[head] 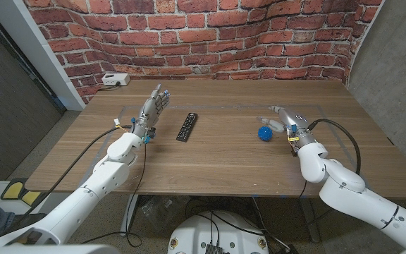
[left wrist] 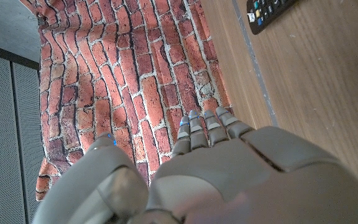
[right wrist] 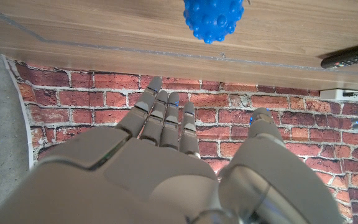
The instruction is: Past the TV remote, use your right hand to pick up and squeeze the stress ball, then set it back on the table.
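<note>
A blue spiky stress ball (head: 264, 132) sits on the wooden table (head: 217, 159), right of centre; the right wrist view shows the stress ball (right wrist: 214, 18) too. My right hand (head: 283, 118) stands just to the ball's right and a little behind it, fingers apart, holding nothing; its fingers (right wrist: 164, 118) reach toward the brick wall. A black TV remote (head: 187, 126) lies near the table's middle, seen also as the remote (right wrist: 350, 57) and the remote (left wrist: 270, 10) at the wrist pictures' edges. My left hand (head: 153, 110) stands left of the remote, fingers (left wrist: 207, 129) straight and together, empty.
A white power strip (head: 115, 80) lies at the table's back left corner by the brick wall (head: 210, 35). Tape lines (head: 224, 107) mark a rectangle on the tabletop. Cables (head: 344, 134) run from both wrists across the table.
</note>
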You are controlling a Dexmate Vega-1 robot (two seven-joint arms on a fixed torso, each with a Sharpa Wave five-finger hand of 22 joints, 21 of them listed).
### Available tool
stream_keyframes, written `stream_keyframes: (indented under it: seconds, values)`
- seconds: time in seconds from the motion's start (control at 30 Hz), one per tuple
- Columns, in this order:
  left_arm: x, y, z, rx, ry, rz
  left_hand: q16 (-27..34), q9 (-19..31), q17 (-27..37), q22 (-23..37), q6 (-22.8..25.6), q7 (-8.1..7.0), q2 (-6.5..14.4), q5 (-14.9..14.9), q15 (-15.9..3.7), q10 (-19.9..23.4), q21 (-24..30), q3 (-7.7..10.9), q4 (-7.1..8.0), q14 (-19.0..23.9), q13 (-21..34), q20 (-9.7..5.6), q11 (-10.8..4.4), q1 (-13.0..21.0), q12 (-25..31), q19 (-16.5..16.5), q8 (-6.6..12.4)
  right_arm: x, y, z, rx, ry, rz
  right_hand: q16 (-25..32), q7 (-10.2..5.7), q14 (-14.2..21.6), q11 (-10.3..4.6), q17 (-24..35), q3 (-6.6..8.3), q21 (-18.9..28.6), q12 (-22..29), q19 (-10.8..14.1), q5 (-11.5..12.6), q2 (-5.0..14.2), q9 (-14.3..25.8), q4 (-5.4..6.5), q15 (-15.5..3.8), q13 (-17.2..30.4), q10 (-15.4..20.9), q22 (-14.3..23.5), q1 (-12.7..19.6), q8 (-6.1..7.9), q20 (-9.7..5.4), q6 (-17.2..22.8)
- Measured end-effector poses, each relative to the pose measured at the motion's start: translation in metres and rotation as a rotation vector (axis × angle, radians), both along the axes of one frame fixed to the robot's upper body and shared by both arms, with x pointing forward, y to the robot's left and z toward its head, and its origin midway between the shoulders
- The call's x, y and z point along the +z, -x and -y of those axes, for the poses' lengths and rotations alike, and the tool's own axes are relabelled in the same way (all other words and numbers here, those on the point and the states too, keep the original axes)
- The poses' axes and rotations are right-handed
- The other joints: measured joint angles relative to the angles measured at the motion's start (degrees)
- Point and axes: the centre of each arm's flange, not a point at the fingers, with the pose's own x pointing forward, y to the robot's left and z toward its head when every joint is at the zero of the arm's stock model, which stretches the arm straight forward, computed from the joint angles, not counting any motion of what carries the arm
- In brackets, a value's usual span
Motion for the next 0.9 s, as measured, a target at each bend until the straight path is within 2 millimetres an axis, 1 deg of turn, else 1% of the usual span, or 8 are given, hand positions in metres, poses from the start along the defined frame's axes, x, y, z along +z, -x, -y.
stream_keyframes:
  seconds: [0.07, 0.1, 0.13, 0.3, 0.37, 0.53, 0.77, 0.9]
  values:
    - [0.0, 0.0, 0.0, 0.0, 0.0, -0.001, 0.0, 0.0, 0.0, 0.0, 0.3, 0.29, 0.0, 0.0, 0.09, 0.0, 0.0, 0.0, 0.0, 0.1, 0.0, 0.0, 0.0, 0.0, 0.0, 0.0, 0.0, 0.001, -0.001, -0.001, -0.007, 0.004, -0.008, 0.0, 0.19, 0.0, 0.0, 0.0, 0.0, 0.0, 0.0, 0.2, 0.0, -0.23, 0.0, 0.0, 0.0, 0.0, 0.0, 0.0, 0.2, -0.04, 0.18, -0.2]
    - [0.0, 0.0, 0.0, -0.001, -0.001, -0.003, 0.0, 0.0, 0.0, 0.0, 0.3, 0.31, 0.0, 0.0, 0.09, 0.0, 0.0, 0.0, 0.0, 0.1, 0.0, 0.0, 0.0, 0.0, 0.0, 0.0, 0.0, 0.003, 0.0, -0.005, 0.002, 0.009, -0.003, 0.0, 0.29, 0.0, 0.0, 0.0, 0.12, 0.0, 0.0, 0.2, 0.0, -0.23, 0.0, -0.11, 0.0, 0.0, 0.0, 0.0, 0.2, -0.04, 0.18, -0.3]
    - [0.0, -0.001, -0.001, 0.001, -0.001, -0.004, 0.0, 0.0, 0.0, 0.0, 0.3, 0.31, 0.0, 0.0, 0.09, 0.0, 0.0, 0.0, 0.0, 0.1, 0.0, 0.0, -0.03, 0.0, 0.0, 0.0, 0.0, 0.001, -0.002, -0.001, -0.022, 0.013, -0.028, 0.0, 0.38, 0.0, 0.0, 0.0, 0.23, 0.0, 0.0, 0.2, 0.0, -0.46, 0.0, -0.23, 0.0, 0.0, 0.0, 0.0, 0.5, -0.04, 0.18, -0.4]
    - [0.0, -0.002, -0.002, 0.002, -0.001, -0.008, 0.0, 0.0, 0.0, 0.0, 0.3, 0.31, 0.1, 0.0, 0.09, 0.3, -0.4, 0.0, 0.0, 0.1, 0.0, 0.0, -0.31, 0.0, 0.0, 0.0, 0.0, 0.003, -0.005, -0.003, -0.042, 0.028, -0.058, 0.0, 0.38, 0.0, 0.0, 0.0, 0.24, 0.0, 0.0, 0.4, 0.0, -0.67, 0.0, -0.24, 0.0, 0.0, 0.0, 0.0, 0.7, -0.04, 0.41, -0.4]
    - [0.0, -0.002, -0.002, 0.003, 0.0, -0.009, 0.0, 0.0, 0.0, 0.0, 0.4, 0.18, 0.6, 0.0, 0.09, 0.3, -0.4, 0.0, 0.0, 0.1, 0.0, 0.0, -0.31, -0.2, 0.0, 0.0, 0.0, 0.005, -0.005, -0.005, -0.041, 0.033, -0.062, -0.2, 0.33, 0.3, -0.03, 0.0, 0.24, 0.0, 0.0, 0.6, 0.0, -1.05, 0.0, -0.24, 0.26, 0.0, 0.0, 0.0, 1.3, -0.04, 0.6, -0.3]
    - [-0.001, -0.004, -0.004, 0.006, 0.004, -0.013, 0.0, 0.0, 0.0, 0.0, 0.6, -0.01, 1.0, 0.0, 0.09, 0.3, -0.4, 0.0, 0.0, 0.1, 0.0, 0.0, -0.31, -0.1, 0.0, 0.0, 0.0, 0.005, -0.009, -0.005, -0.068, 0.046, -0.104, -0.2, -0.03, 0.6, -0.52, 0.0, 0.48, -0.2, 0.3, 1.2, 0.0, -1.97, 0.0, -0.48, 0.01, 0.0, 1.1, 0.0, 2.6, 0.24, 0.38, 1.7]
    - [-0.002, -0.006, -0.005, 0.005, 0.011, -0.017, 0.0, 0.0, 0.0, 0.0, 0.6, -0.01, 1.0, -0.3, 0.09, 0.3, -0.4, 0.0, 0.0, 0.1, 0.0, 0.0, -0.31, -0.1, 0.0, 0.0, -0.03, 0.005, -0.012, -0.01, -0.085, 0.066, -0.133, -0.2, -0.03, 0.8, -0.72, 0.0, 0.48, -0.2, 0.3, 1.4, 0.3, -2.15, 0.1, -0.48, 0.24, 0.0, 1.3, 0.0, 3.2, 0.24, 0.58, 1.7]
    - [-0.001, -0.007, -0.005, 0.005, 0.011, -0.016, 0.0, 0.0, 0.0, 0.0, 0.6, 0.0, 1.0, -0.3, 0.09, 0.3, -0.4, 0.0, 0.0, 0.1, 0.0, 0.0, -0.31, 0.0, 0.0, 0.0, -0.21, 0.004, -0.014, -0.011, -0.099, 0.072, -0.145, -0.2, -0.03, 1.1, -0.71, 0.0, 0.48, -0.2, 0.3, 1.9, 0.3, -2.19, 0.3, -0.48, -0.06, 0.0, 1.3, 0.0, 3.7, 0.24, 0.47, 1.7]
